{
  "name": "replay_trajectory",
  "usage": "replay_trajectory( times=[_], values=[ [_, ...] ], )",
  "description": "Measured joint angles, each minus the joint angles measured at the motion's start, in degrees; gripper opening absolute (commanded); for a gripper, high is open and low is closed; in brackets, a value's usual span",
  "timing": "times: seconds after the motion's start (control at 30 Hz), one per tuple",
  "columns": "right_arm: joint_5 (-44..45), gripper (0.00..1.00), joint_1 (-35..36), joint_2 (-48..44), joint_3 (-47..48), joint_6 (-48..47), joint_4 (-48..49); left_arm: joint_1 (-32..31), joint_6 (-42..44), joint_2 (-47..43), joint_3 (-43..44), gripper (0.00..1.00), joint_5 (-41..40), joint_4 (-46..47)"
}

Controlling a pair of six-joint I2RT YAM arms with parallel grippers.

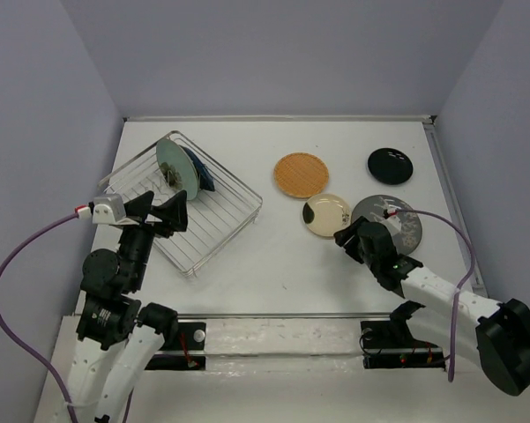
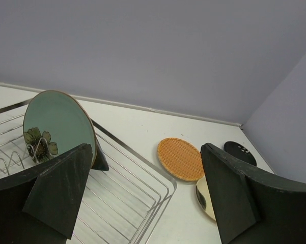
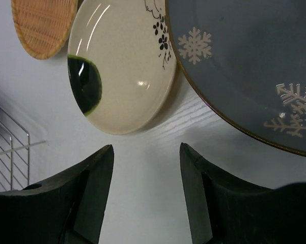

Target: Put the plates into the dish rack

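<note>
Got the right jaws spread apart with nothing between them, hanging low over bare table [image 1: 273, 256]. Just ahead and a touch left of them: the small cream plate [image 3: 123, 71], lying flat. Ahead and to the right: the grey plate [image 3: 254, 66] with pale snowflake marks, rim touching or overlapping the cream one, hard to tell which. Looks like a line-up on the cream one, going by the gap pointing at its near rim. No easy edge to pinch on a flat plate though, so probably calls for sliding one jaw under the lip.

Same deal with the left jaws: wide apart, holding nothing, parked over the near side of the dish rack [image 1: 219, 225]. Guessing just waiting there to steady or receive whatever comes over.

Inside the rack, beyond the left jaws: the large pale teal plate [image 2: 58, 124] with the flower, standing on edge between the tines, and the dark blue plate [image 1: 207, 179] tucked right behind it, upright too. Makes sense, standing them up saves slots for the others.

Farther out from the right jaws: the orange plate [image 1: 301, 174] and the glossy black plate [image 1: 390, 165], both flat, well apart. So four to go, by the look of it.
</note>
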Motion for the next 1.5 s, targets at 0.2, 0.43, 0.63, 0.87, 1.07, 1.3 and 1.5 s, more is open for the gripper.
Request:
replay_trajectory(
  times=[0.2,0.43,0.63,0.87,1.07,1.3,1.5],
  values=[
    [0.9,0.55,-0.4,2.2,-0.9,6.7,3.2,0.0,0.0,0.2,0.0,0.99,0.3,0.0],
    [0.4,0.46,-1.9,11.2,-0.9,11.5,9.7,-0.5,0.0,0.2,0.0,0.99,0.3,0.0],
    [0.4,0.38,-2.6,18.2,0.3,14.5,15.1,-0.5,0.0,0.2,0.0,0.99,0.3,0.0],
    [0.4,0.07,-2.7,21.7,1.1,15.5,18.5,-0.7,0.0,0.2,0.0,0.99,0.2,0.0],
    [-1.1,0.07,-2.8,15.7,0.5,12.4,15.7,-0.7,0.0,0.2,0.0,0.99,0.1,0.0],
    [-1.8,0.07,-0.6,1.5,0.8,5.8,3.3,-0.7,0.0,0.2,0.0,0.99,0.0,0.0],
    [-2.0,0.07,0.9,-8.8,7.7,-2.7,-7.1,-0.3,-0.1,0.2,0.0,0.99,0.0,0.0]
  ],
)
